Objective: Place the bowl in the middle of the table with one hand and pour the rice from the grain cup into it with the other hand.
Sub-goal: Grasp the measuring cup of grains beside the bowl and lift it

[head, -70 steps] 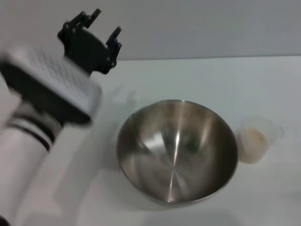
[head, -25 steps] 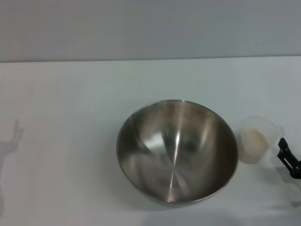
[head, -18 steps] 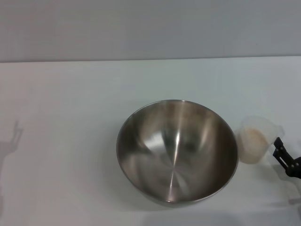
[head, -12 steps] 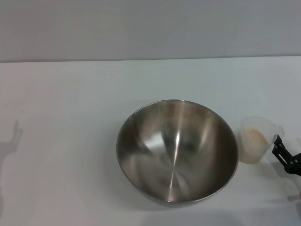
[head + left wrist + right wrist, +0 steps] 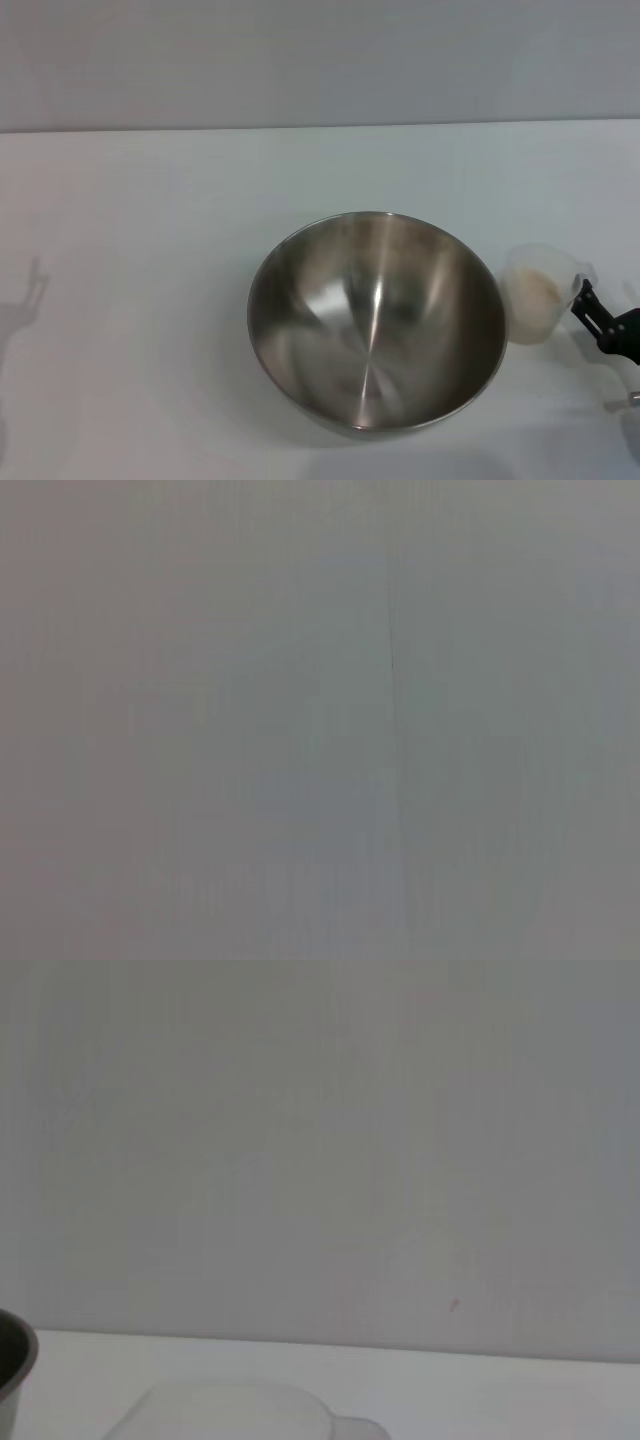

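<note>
Looking down, you see the table (image 5: pixel 150 220) bare on its whole left side. The bowl (image 5: pixel 376 320) sits mid-table toward the near edge. Just right of it stands the grain cup (image 5: pixel 541 295), rice (image 5: pixel 537 291) inside. The right gripper (image 5: pixel 597 320) touches the cup's right side at the picture's edge; you cannot tell its opening.

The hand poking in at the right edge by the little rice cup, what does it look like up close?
Only a small part of the right hand shows in the head view: black, angular, with a slim finger of hard-edged segments beside the grain cup. No cables or markings can be made out. The left hand is out of sight.
</note>
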{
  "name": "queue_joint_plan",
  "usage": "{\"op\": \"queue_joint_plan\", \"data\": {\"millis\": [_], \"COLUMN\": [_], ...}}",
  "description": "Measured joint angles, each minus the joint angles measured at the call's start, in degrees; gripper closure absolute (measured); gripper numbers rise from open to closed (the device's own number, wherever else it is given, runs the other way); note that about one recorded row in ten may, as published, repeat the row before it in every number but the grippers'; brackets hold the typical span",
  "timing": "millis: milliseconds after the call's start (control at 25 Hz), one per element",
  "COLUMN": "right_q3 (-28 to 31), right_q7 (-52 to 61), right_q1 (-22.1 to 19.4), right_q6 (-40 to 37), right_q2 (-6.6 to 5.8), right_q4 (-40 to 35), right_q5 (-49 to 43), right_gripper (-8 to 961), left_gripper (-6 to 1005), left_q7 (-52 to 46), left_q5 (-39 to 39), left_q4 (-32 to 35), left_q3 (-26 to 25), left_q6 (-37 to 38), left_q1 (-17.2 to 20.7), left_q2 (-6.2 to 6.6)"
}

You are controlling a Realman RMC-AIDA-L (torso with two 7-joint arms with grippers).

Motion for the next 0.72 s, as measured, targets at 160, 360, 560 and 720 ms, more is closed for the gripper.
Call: {"op": "queue_joint_plan", "data": {"millis": [160,360,560,720], "right_q3": [0.0,0.0,-0.2,0.0], "right_q7": [0.1,0.5,0.3,0.2], "right_q1": [0.3,0.6,0.6,0.6], "right_q6": [0.2,0.1,-0.1,0.1], "right_q2": [0.00,0.00,0.03,0.05], "right_q4": [0.0,0.0,0.2,0.3], "right_q5": [0.0,0.0,-0.3,-0.3], "right_gripper": [117,153,274,448], "left_gripper": [157,157,157,157], "left_q7": [0.0,0.0,0.0,0.0], "left_q5": [0.0,0.0,0.0,-0.1], "left_q4": [0.4,0.7,0.7,0.7], "left_q3": [0.0,0.1,0.3,0.5], "left_q6": [0.0,0.0,-0.1,-0.3], "left_q1": [0.0,-0.1,-0.2,-0.3], "left_q2": [0.00,0.00,0.00,0.00]}}
